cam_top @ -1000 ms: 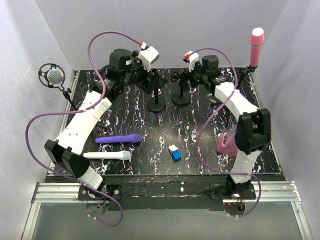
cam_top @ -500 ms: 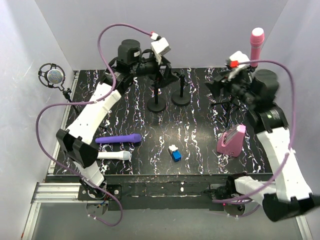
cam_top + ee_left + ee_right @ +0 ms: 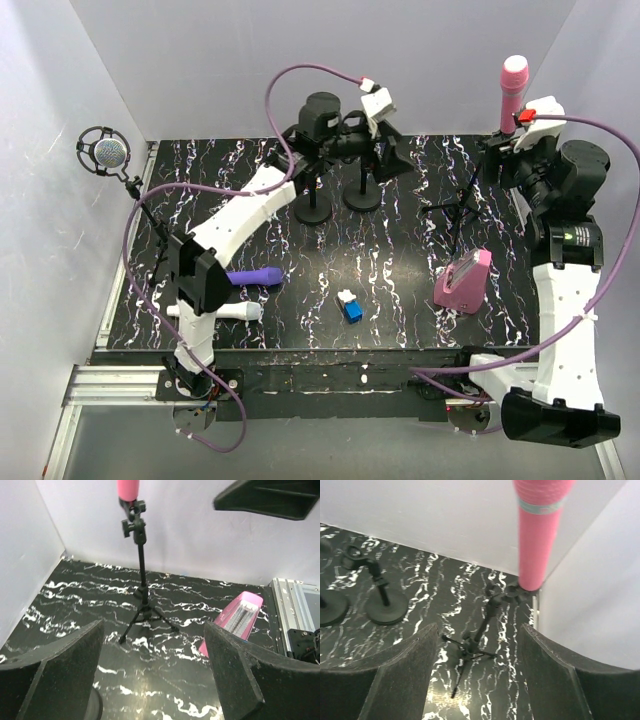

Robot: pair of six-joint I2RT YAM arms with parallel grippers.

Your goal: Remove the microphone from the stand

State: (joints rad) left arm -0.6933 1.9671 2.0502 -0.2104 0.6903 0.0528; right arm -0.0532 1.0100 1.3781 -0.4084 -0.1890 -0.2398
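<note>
Found pink mic (image 3: 513, 92) upright on stand (image 3: 145, 609), far right corner. Noted right gripper (image 3: 479, 630) spread wide, holding nothing, near mic. Noted left gripper (image 3: 154, 625) likewise spread, holding nothing, well apart from it.

The microphone (image 3: 513, 90) at 1 o'clock in the top view has a smooth, satin pink body that looks plastic; its stand (image 3: 142, 580) is thin black tubing, matt. The table top (image 3: 400, 270) is smooth black sheet with white marble-like veining and a faint sheen. The finger pads (image 3: 405, 680) are matt black with a fine grain, like foam or rubber.
</note>
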